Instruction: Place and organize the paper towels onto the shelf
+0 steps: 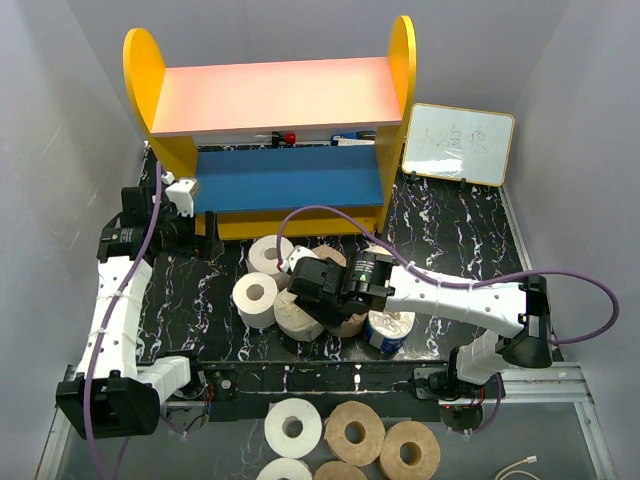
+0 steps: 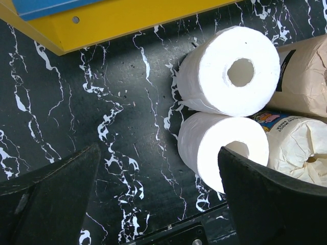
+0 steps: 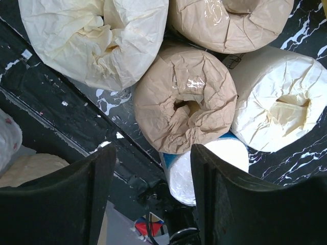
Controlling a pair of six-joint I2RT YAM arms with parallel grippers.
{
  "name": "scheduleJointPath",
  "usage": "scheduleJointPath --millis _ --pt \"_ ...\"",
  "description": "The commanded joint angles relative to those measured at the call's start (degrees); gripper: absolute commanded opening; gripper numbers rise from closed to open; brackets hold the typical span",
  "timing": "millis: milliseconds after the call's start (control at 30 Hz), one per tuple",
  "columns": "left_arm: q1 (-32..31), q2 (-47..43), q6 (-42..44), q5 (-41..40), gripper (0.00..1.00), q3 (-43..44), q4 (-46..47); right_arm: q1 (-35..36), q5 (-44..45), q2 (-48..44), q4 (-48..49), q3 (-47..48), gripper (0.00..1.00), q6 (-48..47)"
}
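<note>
Under right gripper [image 3: 153, 153], jaws apart: tan cylindrical paper-towel roll in crinkled clear wrap [image 3: 186, 99]. Likely light, squashy, slick; grip across sides. Jaws of left gripper [image 2: 159, 153] also apart.

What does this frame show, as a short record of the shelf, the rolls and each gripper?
shelf: shelf at the table's far side; no rolls seen on it
paper towels: paper towels clustered on the table in front of the shelf; white, tan, one blue-wrapped
left gripper: left gripper open, empty, beside the white rolls
right gripper: right gripper open, over a tan roll, not closed on it
</note>
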Motion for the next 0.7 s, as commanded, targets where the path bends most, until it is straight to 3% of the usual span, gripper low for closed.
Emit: scheduleJointPath --millis 0,367,533,667 --pt "0.29 -1.20 0.44 0.83 0.99 -0.97 -0.37 0.50 -0.20 0.66 3.79 -1.25 0.57 -0.77" --pt "3.14 -0.78 -0.96 -8.69 0.99 -0.27 0.73 0.46 -1.35 0.74 8.12 -6.43 0.62 -1.82" --pt "6.85 0.21 -0.89 4.95 0.99 4.27 -2.89 0.47 -0.81 0.84 10.12 -8.82 0.62 -2.62" --pt "8.09 0.51 -0.99 4.82 0.99 6.31 -3.36 0.51 0.34 0.97 11.16 -10.19 0.62 -2.79"
